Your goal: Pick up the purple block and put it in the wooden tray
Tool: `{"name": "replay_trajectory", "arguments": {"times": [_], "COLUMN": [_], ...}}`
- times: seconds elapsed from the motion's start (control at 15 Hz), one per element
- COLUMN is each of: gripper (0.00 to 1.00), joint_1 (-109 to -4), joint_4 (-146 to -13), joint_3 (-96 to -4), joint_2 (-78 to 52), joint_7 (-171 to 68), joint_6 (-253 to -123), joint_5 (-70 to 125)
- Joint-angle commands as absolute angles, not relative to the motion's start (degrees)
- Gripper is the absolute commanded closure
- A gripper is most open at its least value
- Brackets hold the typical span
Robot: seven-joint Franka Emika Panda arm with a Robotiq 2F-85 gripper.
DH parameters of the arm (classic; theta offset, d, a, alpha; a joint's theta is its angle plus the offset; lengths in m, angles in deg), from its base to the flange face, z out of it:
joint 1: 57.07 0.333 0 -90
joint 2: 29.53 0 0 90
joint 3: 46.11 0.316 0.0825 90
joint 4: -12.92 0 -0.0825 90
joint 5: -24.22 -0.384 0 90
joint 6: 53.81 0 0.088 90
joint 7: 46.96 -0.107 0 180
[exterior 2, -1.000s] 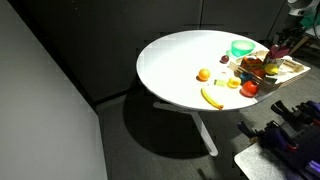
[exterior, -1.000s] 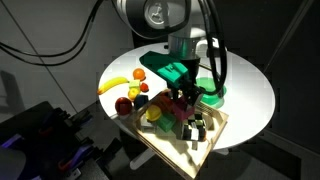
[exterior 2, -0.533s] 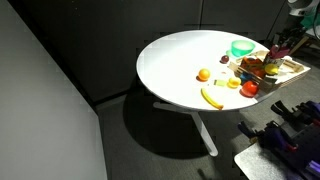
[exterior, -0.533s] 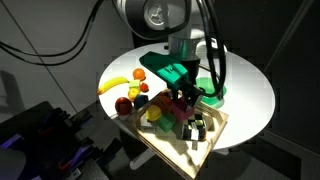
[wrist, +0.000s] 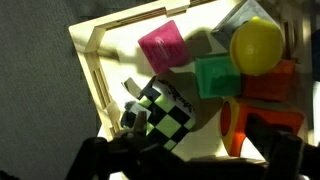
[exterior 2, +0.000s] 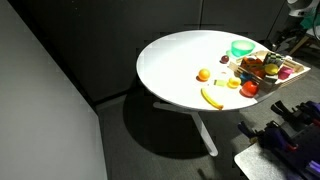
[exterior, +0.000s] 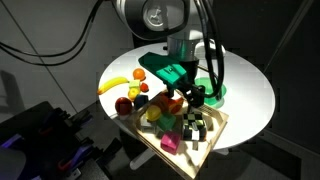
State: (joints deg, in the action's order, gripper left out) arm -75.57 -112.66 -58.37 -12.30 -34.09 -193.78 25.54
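The purple block (wrist: 163, 47) lies flat in the wooden tray (wrist: 88, 48), near a corner rim, with nothing touching it. In an exterior view the block (exterior: 170, 143) sits at the near end of the tray (exterior: 210, 141). My gripper (exterior: 187, 103) hangs open above the tray's middle, clear of the block. In the wrist view the gripper (wrist: 190, 165) shows only as dark fingers (wrist: 100, 160) at the bottom edge, spread wide with nothing between them. The tray (exterior 2: 290, 70) is small at the far right of an exterior view.
A black-and-green checkered cube (wrist: 160, 110), a green cube (wrist: 217, 75), a yellow ball (wrist: 256, 45) and an orange block (wrist: 270, 82) crowd the tray. On the white round table stand a green bowl (exterior: 210, 90), a banana (exterior: 113, 84) and a red apple (exterior: 123, 103).
The gripper has opened and risen a little. The purple block, held between the fingers before, now lies loose in the tray.
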Motion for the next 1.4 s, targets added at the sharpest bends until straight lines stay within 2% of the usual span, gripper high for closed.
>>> {"name": "replay_trajectory", "arguments": {"times": [0.0, 0.73, 1.33], "gripper": [0.00, 0.00, 0.00], "joint_1": [-75.80, -70.21, -64.76], "joint_4": [-113.58, -111.69, -113.75], "joint_3": [-58.03, -54.11, -54.13], "joint_2": [-13.37, -5.57, -11.16], "joint_7": [-32.28, -33.67, -35.41], "joint_6": [-194.46, -192.11, -192.91], "joint_5": [24.52, 27.54, 33.73]}}
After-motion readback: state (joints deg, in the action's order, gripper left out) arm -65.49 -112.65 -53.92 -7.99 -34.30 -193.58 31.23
